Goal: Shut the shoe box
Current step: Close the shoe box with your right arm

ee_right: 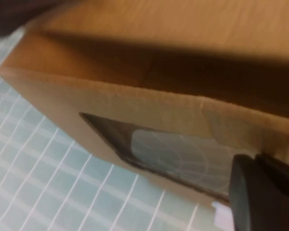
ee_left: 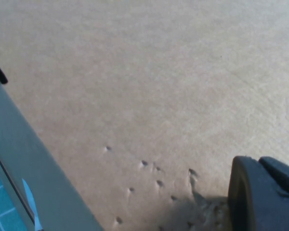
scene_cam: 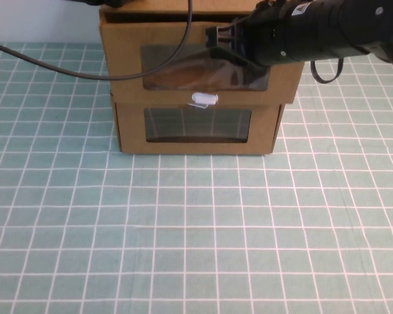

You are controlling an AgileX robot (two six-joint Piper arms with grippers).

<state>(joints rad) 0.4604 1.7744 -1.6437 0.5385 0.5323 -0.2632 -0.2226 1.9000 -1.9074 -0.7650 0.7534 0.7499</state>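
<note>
The shoe box (scene_cam: 124, 65) is the upper of two stacked brown cardboard boxes. It has a clear window (scene_cam: 183, 65) with a white pull tab (scene_cam: 204, 99) just below it. Its drawer front stands forward of the box below, with a dark gap behind its top edge. My right gripper (scene_cam: 217, 40) reaches in from the right, shut and empty, in front of the upper right of the window; the right wrist view shows it (ee_right: 253, 161) close to the window (ee_right: 173, 154). My left gripper (ee_left: 262, 163) is shut and empty, close over a bare cardboard face (ee_left: 159, 86). It is partly visible at the top edge of the high view.
The lower cardboard box (scene_cam: 131, 134) with its own window carries the shoe box. Both stand at the far middle of a green mat with a white grid (scene_cam: 196, 235). A black cable (scene_cam: 52, 65) hangs across the far left.
</note>
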